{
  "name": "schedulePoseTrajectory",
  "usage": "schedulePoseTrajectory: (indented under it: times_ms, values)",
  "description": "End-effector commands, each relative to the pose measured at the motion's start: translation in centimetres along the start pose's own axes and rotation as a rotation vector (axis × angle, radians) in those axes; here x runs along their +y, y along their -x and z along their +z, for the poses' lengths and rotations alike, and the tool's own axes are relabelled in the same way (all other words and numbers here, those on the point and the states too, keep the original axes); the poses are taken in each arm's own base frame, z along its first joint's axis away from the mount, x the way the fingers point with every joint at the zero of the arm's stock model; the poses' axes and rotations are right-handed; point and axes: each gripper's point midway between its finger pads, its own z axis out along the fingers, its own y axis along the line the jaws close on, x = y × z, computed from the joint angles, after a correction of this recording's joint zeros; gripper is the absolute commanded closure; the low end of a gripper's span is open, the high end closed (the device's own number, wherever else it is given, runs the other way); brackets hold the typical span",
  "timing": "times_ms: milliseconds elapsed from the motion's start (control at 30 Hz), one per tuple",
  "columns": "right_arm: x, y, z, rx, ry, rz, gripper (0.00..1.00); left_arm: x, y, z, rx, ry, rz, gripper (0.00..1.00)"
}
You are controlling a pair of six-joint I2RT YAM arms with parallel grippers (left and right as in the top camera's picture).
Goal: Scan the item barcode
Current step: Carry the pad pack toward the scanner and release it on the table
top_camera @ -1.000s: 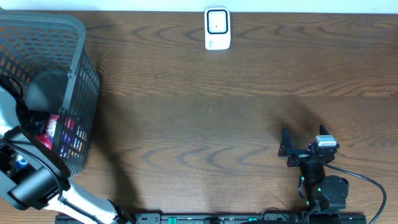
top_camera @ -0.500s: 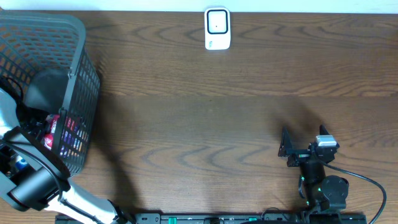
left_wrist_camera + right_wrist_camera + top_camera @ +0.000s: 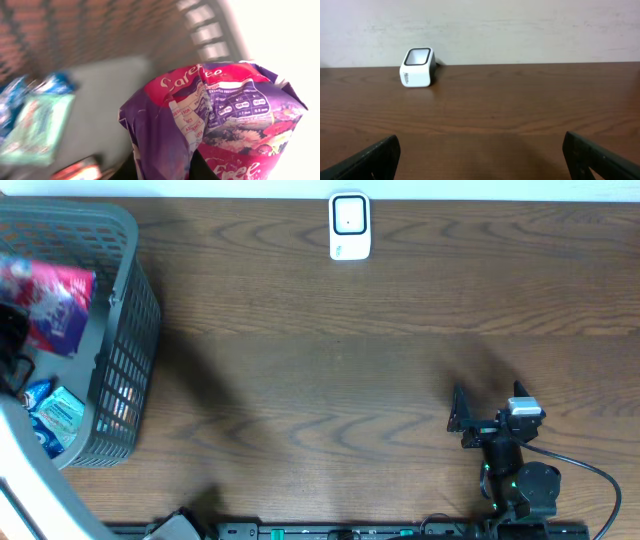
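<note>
Wood-grain table (image 3: 330,380) filled the overhead view, and your work sat at its left end. The Carefree liner packet (image 3: 220,125), purple and pink, hung above the basket (image 3: 120,240). The left gripper (image 3: 162,167) had its jaws closed on a crumpled fold at the packet's lower edge. I could not find a barcode on the face turned to the wrist camera, though the print there was sharp.

The main risk, as I judged it, was the grip. A thin fold of slick film could slide out under a quick swing and drop the packet back among the blue and teal packets (image 3: 55,415) on the basket floor, or onto the table. A second risk was the basket rim, just beside the packet on its table side: a low exit would have snagged the bag or dragged the basket. A third was showing the scanner (image 3: 349,225) the wrong face, since the film was creased and the code's place unknown.

Beyond the rim you had open table all the way to the scanner, which stood at the far edge by the wall. The right gripper (image 3: 458,418) sat well apart at the near right, jaws spread wide and holding nothing, out of that path.
</note>
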Motion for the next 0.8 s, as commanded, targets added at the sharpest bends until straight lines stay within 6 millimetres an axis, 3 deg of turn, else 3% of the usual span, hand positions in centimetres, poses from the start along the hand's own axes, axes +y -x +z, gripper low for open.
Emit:
schedulePoseTrajectory:
  times_ms: [0, 200, 233, 367, 533, 700, 767]
  values:
    - [0.0, -0.1, 0.0, 0.004, -0.003, 0.013, 0.01, -4.8, -1.3, -4.3, -0.021, -0.197, 0.063, 0.93]
    - [0.0, -0.1, 0.0, 0.004, -0.003, 0.013, 0.01, -13.1, -6.7, -12.8, 0.016, -0.592, 0.244, 0.93]
    - [0.0, -0.1, 0.0, 0.004, -0.003, 0.013, 0.01, -14.6, -8.6, -14.9, 0.04, -0.681, 0.302, 0.93]
    - [0.0, -0.1, 0.0, 0.004, -0.003, 0.013, 0.01, -16.7, -13.3, -17.9, 0.132, -0.832, 0.457, 0.93]
    - [0.0, -0.1, 0.0, 0.004, -0.003, 0.013, 0.01, -17.4, -20.0, -17.5, 0.347, -0.861, 0.576, 0.93]
    - [0.0, -0.1, 0.0, 0.004, -0.003, 0.013, 0.01, -17.3, -26.6, -14.2, 0.556, -0.771, 0.679, 0.93]
    - [0.0, -0.1, 0.0, 0.004, -0.003, 0.013, 0.01, -17.2, -28.4, -12.5, 0.595, -0.712, 0.709, 0.93]
